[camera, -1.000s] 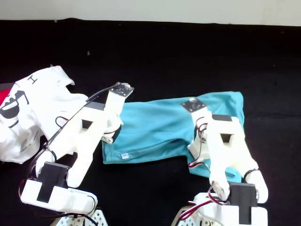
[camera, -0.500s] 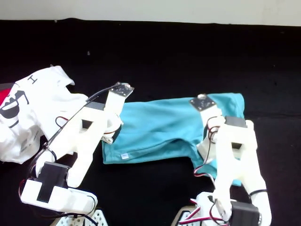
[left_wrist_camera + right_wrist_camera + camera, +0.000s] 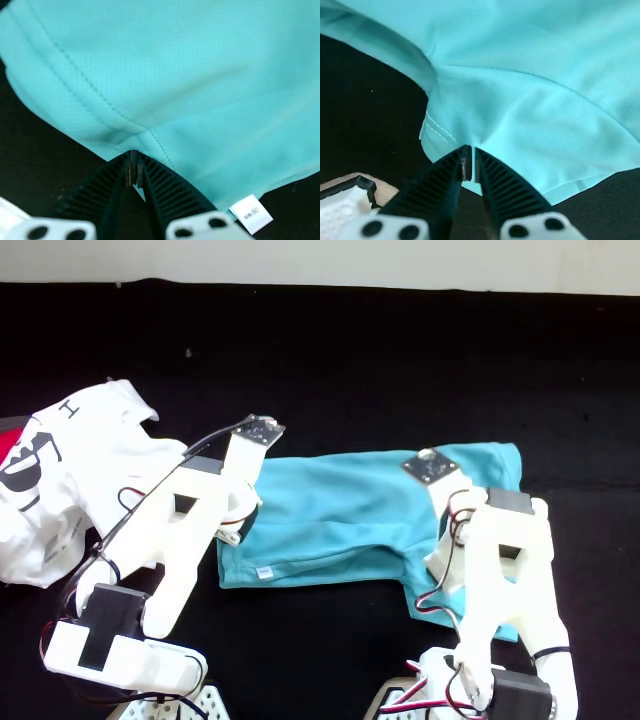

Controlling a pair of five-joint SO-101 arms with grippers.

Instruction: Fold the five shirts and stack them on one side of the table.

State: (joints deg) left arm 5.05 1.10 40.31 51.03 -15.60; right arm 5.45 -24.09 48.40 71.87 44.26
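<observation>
Teal knit pinched in both claws. Left claw: jaws clamped tight on teal shirt hem at seam, shirt's 8 o'clock corner; unmoved over last second. Right claw: jaws closed on hem fold near shirt's 5 o'clock corner; arm has reared up, shifted toward 3 o'clock, cloth carried along. Judged: corner being drawn out, fold not yet made.

Count:
- claws 2
- teal shirt 1, mid worktop
- white printed shirt 1, crumpled at 9 o'clock
- red scrap 1, beside it, kind unclear
</observation>
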